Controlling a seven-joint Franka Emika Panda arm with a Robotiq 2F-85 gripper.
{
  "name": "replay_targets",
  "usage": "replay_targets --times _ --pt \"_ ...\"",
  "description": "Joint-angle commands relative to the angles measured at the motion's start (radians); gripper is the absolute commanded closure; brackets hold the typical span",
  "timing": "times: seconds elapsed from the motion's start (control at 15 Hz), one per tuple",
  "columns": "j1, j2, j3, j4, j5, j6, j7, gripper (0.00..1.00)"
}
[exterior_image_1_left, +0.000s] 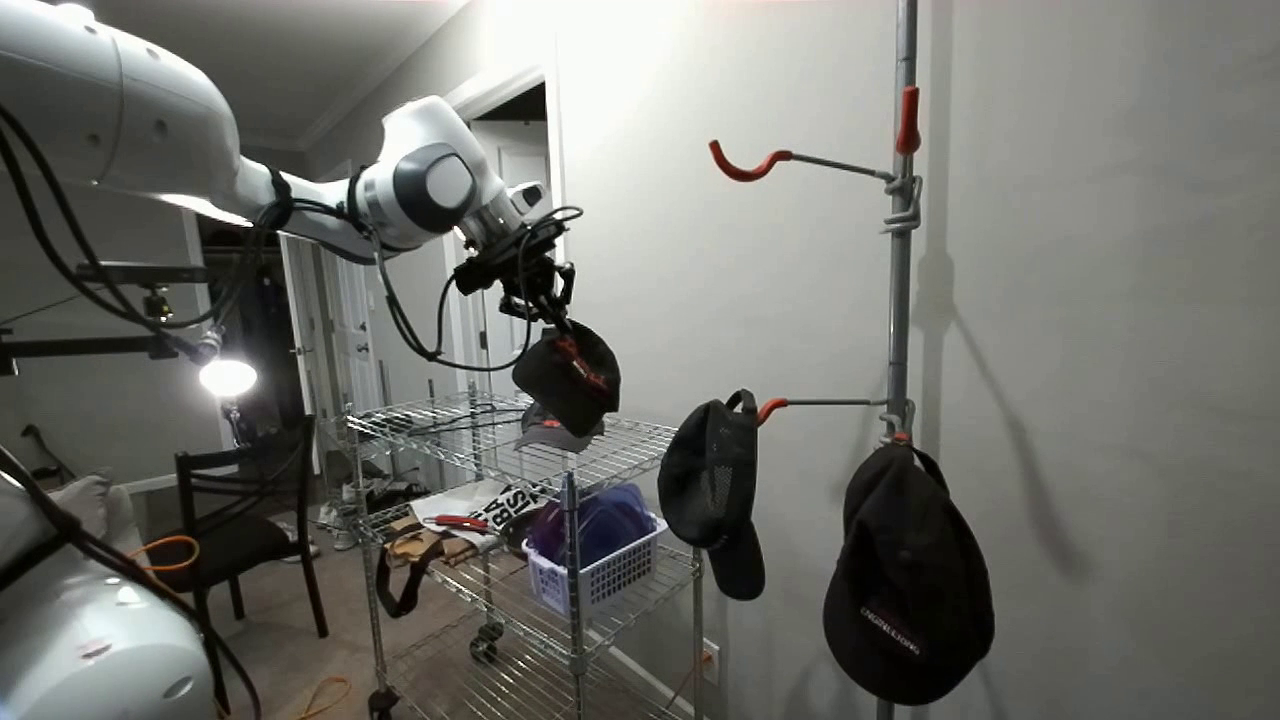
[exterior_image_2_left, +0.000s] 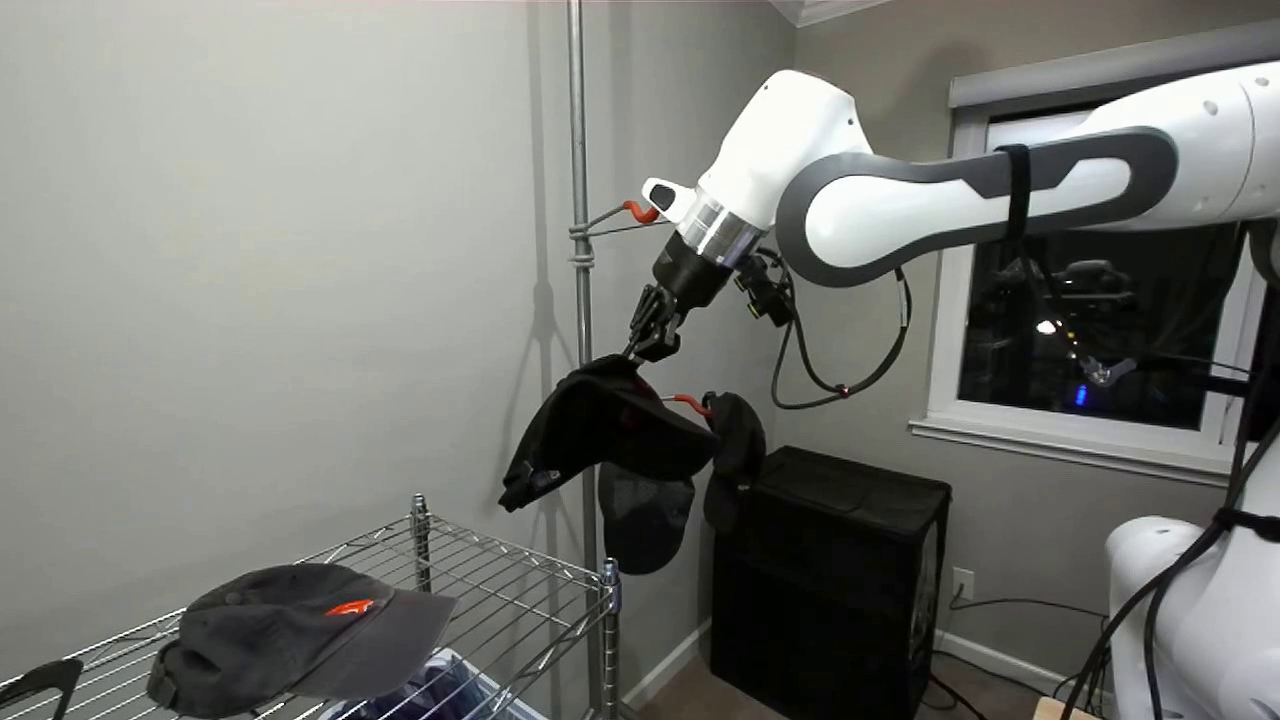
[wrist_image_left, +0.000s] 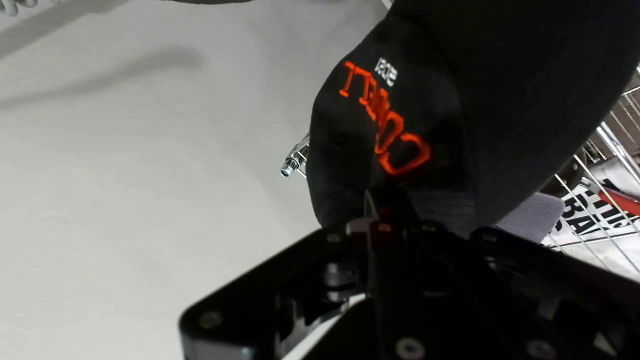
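Wrist view confirms the hand (wrist_image_left: 387, 220) clenched on a black cap (wrist_image_left: 450, 115) with orange lettering (wrist_image_left: 387, 120); both exterior views place this cap just below the hand. Lower than the hand, a grey cap (exterior_image_2_left: 300, 640) lies on a wire rack (exterior_image_2_left: 612, 630) and two dark caps (exterior_image_1_left: 710, 480) hang at a pole (exterior_image_1_left: 899, 320).

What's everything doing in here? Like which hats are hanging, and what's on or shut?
Red-lettered hat: held in the air by the gripper
Gripper: shut on that hat
Gray hat: lying on the top shelf
Mesh hat: hanging from a hook, brim down
Hat with small writing: hanging up
Lamp: switched on, glowing
Basket: holding purple and blue things
Chair: standing upright
Window: dark
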Motion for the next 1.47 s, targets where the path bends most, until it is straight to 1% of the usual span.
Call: replay_targets --times 0.0,0.27,0.33,0.6,0.73,0.8,1.0,1.07,1.27,1.4 --pt "-0.027 0.001 0.022 0.004 0.016 -0.002 -0.011 0.97" --pt "-0.027 0.001 0.022 0.004 0.016 -0.002 -0.011 0.98" --pt "-0.039 -0.016 0.033 0.002 -0.003 -0.009 0.008 0.98" --pt "-0.141 -0.143 0.093 0.014 -0.142 -0.038 0.130 0.98" --pt "-0.179 -0.213 0.110 0.029 -0.180 -0.077 0.180 0.98" --pt "-0.175 -0.239 0.108 0.035 -0.167 -0.105 0.181 0.98" --pt "-0.198 -0.299 0.125 0.034 -0.174 -0.162 0.209 0.98" --pt "-0.221 -0.315 0.138 0.029 -0.186 -0.176 0.244 0.98" --pt "-0.251 -0.333 0.144 0.038 -0.191 -0.184 0.304 0.98" --pt "-0.300 -0.331 0.150 0.069 -0.225 -0.181 0.335 0.98"
